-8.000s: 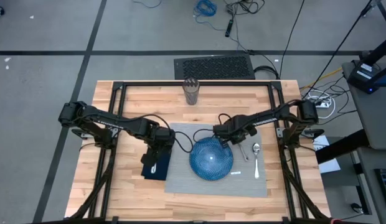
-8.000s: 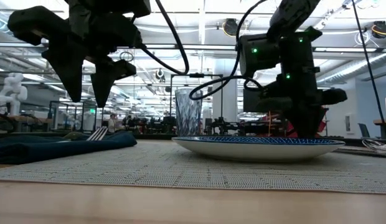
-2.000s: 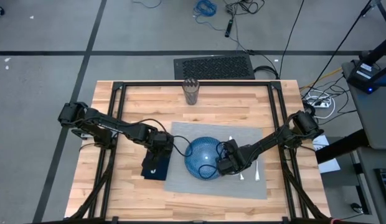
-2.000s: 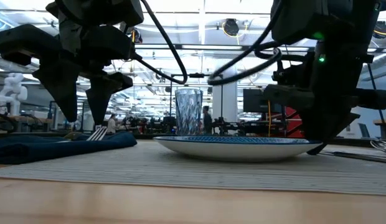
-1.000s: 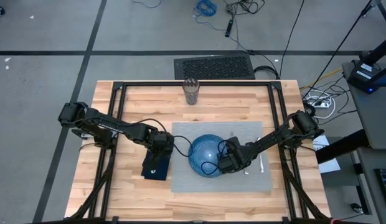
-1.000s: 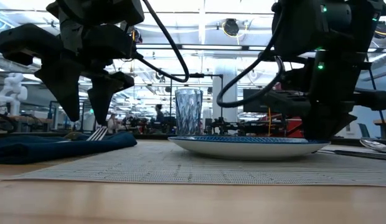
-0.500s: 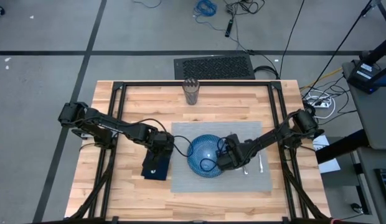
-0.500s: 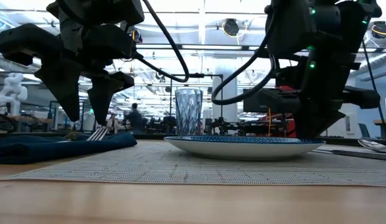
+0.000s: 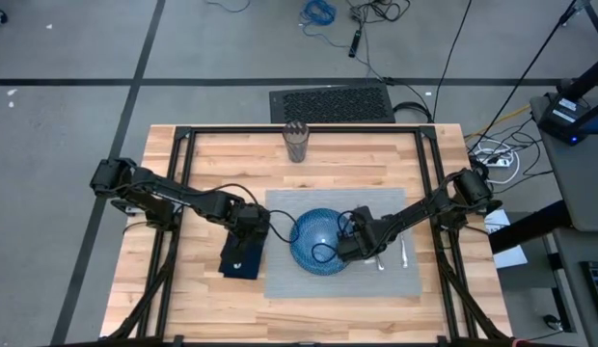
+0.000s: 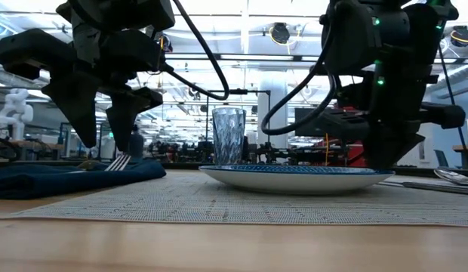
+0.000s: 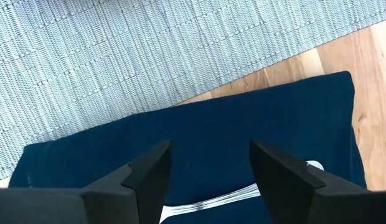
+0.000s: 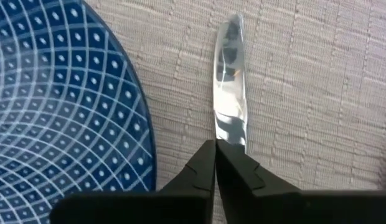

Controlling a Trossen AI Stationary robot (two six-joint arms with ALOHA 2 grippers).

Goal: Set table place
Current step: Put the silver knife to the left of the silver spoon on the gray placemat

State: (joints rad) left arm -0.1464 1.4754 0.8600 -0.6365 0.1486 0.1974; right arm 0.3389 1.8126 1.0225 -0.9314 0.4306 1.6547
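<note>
The right claw (image 12: 215, 149) is pressed together with its tips on the mat (image 9: 395, 280), right at the middle of the knife (image 12: 230, 81), with the plate (image 12: 62, 106) just beside it. It seems to be nudging the knife, not holding it. The likely slips: the shut tips ride over the blade and skew it, they drag the woven mat along so everything on it shifts, or the wrist clips the plate rim, which is very close. Room is tight on the plate side. On the far side lies bare mat, then the spoon (image 9: 403, 253) near the mat's edge, so a hard push could send the knife into it.

The left claw (image 11: 211, 171) hangs spread apart and empty over the napkin (image 11: 243, 130), with the fork (image 11: 243, 196) under it. Dropping carelessly could bunch the cloth. Past the napkin there is open counter (image 9: 203, 289) to its edge. The glass (image 9: 296, 142) stands well apart from both.
</note>
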